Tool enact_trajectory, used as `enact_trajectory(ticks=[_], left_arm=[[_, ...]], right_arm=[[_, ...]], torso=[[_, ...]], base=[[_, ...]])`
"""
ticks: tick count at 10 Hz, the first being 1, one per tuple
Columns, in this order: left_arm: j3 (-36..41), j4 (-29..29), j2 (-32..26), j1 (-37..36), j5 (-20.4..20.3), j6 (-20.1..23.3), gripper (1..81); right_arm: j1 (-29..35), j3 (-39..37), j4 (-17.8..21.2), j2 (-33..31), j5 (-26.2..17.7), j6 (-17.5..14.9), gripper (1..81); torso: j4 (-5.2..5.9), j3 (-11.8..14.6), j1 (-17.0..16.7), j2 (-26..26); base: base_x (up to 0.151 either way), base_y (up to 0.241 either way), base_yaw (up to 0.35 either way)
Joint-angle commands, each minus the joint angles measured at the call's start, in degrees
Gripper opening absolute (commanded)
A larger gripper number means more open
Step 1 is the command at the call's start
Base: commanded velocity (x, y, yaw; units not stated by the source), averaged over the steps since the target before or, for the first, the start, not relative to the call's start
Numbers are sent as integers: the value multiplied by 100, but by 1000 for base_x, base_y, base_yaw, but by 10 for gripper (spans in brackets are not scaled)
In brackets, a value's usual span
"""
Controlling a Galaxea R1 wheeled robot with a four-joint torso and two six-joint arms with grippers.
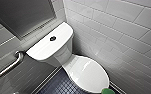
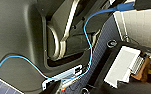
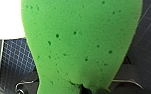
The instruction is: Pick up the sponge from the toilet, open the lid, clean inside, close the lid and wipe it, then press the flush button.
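At the bottom edge of the head view, right of centre, the sponge (image 1: 107, 91) shows as a green patch just at the front rim of the toilet (image 1: 87, 72), whose lid is down. In the right wrist view the sponge (image 3: 82, 40) stands large before the camera, with dark floor behind its edges and white ceramic at the upper left. Its narrow end is pinched in the right gripper (image 3: 84, 88), which is closed on it. Whether the left gripper is open or closed cannot be told; the left wrist view shows the robot's own dark body and a blue cable (image 2: 87, 37). Back in the head view, the dark tiled floor (image 1: 62, 86) opens at bottom centre, left of the bowl, and gives the widest free ground. On the bowl's right only a thin strip of floor parts it from the white tiled wall (image 1: 121, 32). A metal grab bar (image 1: 8, 67) slants across the left wall at lower left, near the tank's left corner. Further up, the tank top runs diagonally toward the upper centre, its far edge against the wall, with the flush button (image 1: 52, 38) in its middle. A grey panel (image 1: 21, 15) fills the upper left.
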Motion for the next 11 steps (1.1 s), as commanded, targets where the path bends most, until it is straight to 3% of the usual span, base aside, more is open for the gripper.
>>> enact_trajectory(ticks=[1, 4, 5, 6, 7, 8, 9, 11], left_arm=[[133, -10, -278, 114, 12, 21, 811], [133, 25, -340, 88, 3, 30, 811], [133, 25, -366, 96, 3, 30, 811], [133, 25, -375, 96, 3, 39, 811], [133, 25, -384, 87, 3, 39, 811], [115, 25, -384, 88, 3, 39, 811], [107, 25, -384, 87, 3, 39, 811], [46, 16, -375, 87, 3, 39, 811]], right_arm=[[-256, 372, -85, -74, -289, 49, 10], [-836, 231, -234, 145, -271, 58, 10], [-1003, 161, -375, 163, -271, 67, 10], [-1161, 82, -463, 163, -254, 67, 10], [-1354, -32, -551, 190, -201, 67, 10], [-1574, -146, -726, 242, -175, 67, 10], [-1776, -243, -867, 312, -148, 67, 10], [-2110, -594, -1052, 427, 211, 67, 10]], torso=[[0, 0, -367, 573], [0, 0, -584, 907], [0, 244, -719, 1115], [0, 317, -839, 1309], [0, 622, -962, 1497], [-226, 737, -1084, 1683], [-382, 897, -1202, 1862], [-592, 1278, -1471, 2273]], base=[[0, 0, 0], [0, 0, 0], [0, 0, 0], [0, 0, 0], [0, 0, 0], [0, 0, 0], [0, 0, 0], [0, 0, 0]])
